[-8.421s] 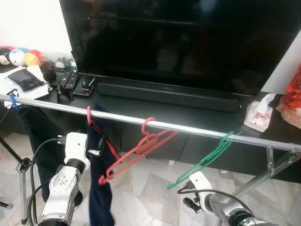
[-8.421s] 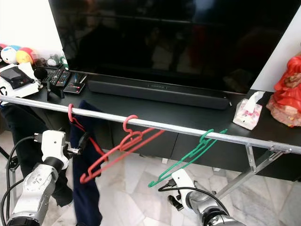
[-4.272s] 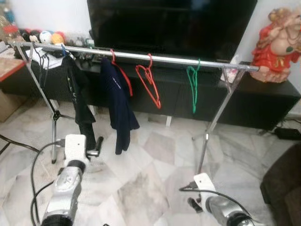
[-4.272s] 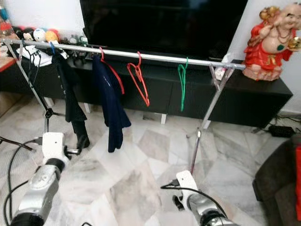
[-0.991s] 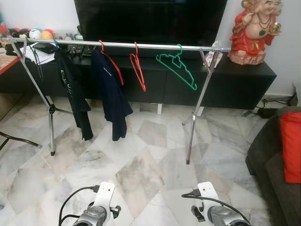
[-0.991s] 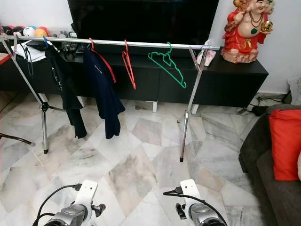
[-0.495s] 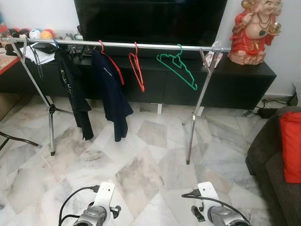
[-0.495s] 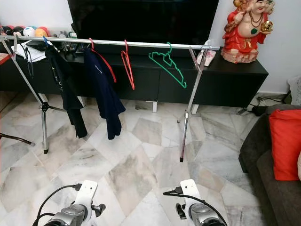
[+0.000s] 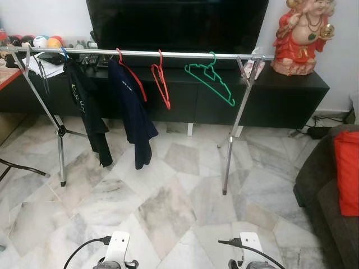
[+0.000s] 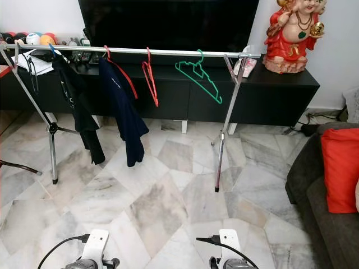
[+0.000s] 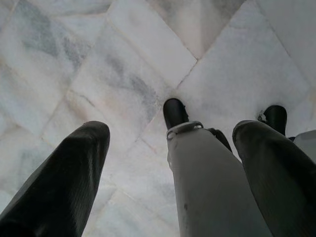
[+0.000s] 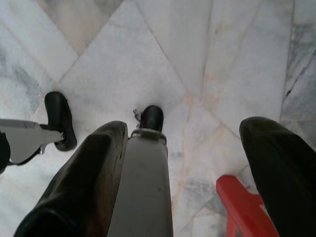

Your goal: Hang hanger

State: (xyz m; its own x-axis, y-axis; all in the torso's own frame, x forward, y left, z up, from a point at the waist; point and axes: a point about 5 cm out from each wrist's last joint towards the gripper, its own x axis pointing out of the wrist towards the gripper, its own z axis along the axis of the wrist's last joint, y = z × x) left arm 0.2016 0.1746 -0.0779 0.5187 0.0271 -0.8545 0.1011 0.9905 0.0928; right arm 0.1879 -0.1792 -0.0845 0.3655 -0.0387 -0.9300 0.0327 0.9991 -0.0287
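Note:
A green hanger [image 9: 212, 66] hangs empty on the silver clothes rail [image 9: 179, 54], near its right end. Left of it hang an empty red hanger [image 9: 161, 84], a navy garment [image 9: 132, 112] on another red hanger and a black garment [image 9: 87, 106]. Both my arms hang low, far back from the rail; the left wrist [image 9: 118, 253] and right wrist [image 9: 249, 251] peek in at the bottom edge. My left gripper [image 11: 170, 128] is open over the marble floor, holding nothing. My right gripper [image 12: 183, 126] is open and empty too.
Behind the rail stand a black TV [image 9: 179, 22] and a low black cabinet [image 9: 280, 101] bearing a red statue [image 9: 303, 36]. A dark sofa with a red cushion [image 9: 348, 168] is at the right. A red plastic piece [image 12: 242, 207] lies beside my right foot [image 12: 152, 117].
Over the last seconds the view has backed away from the rail, where the green hanger stays hung. Since half a second ago both arms have sunk lower at the bottom edge.

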